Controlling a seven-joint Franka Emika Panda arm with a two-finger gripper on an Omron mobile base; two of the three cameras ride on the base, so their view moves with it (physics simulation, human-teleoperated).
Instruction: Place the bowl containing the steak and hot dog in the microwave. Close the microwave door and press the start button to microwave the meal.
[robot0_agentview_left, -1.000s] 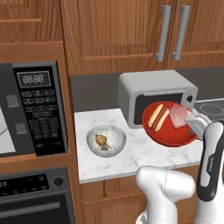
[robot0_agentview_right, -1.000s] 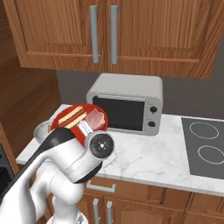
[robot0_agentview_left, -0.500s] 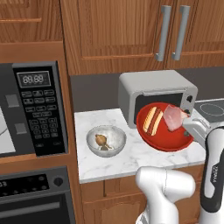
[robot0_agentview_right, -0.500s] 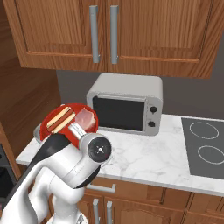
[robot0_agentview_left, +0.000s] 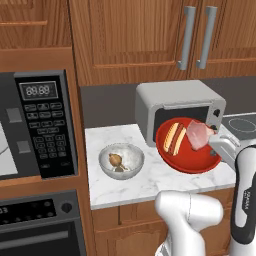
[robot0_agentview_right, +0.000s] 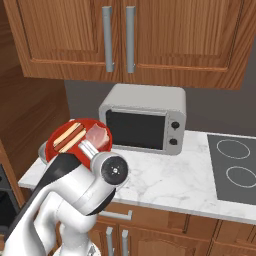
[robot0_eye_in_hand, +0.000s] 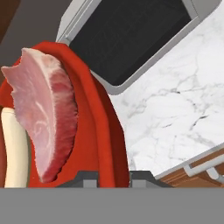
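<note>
My gripper (robot0_agentview_left: 216, 143) is shut on the right rim of the red bowl (robot0_agentview_left: 186, 156) and holds it tilted above the counter, in front of the silver oven. The pink steak (robot0_agentview_left: 199, 135) lies by the gripped rim and the hot dog (robot0_agentview_left: 174, 138) beside it. From the other side the bowl (robot0_agentview_right: 56, 149), steak (robot0_agentview_right: 98, 134) and hot dog (robot0_agentview_right: 67, 137) sit just above the gripper (robot0_agentview_right: 87, 149). Up close, the fingertips (robot0_eye_in_hand: 87, 177) clamp the bowl's rim (robot0_eye_in_hand: 101, 131), next to the steak (robot0_eye_in_hand: 43, 118). The microwave (robot0_agentview_left: 46, 125) is at the far left; its door is out of view.
A pale grey bowl (robot0_agentview_left: 121, 161) with a brown lump stands on the marble counter (robot0_agentview_left: 125, 187) between the microwave and the red bowl. A silver toaster oven (robot0_agentview_left: 180, 102) stands at the back. A black cooktop (robot0_agentview_right: 234, 167) lies to the right. Wooden cabinets hang overhead.
The gripper has carried the red bowl a little to the left and slightly lower, and the bowl's tilt has shifted. The base has not moved.
</note>
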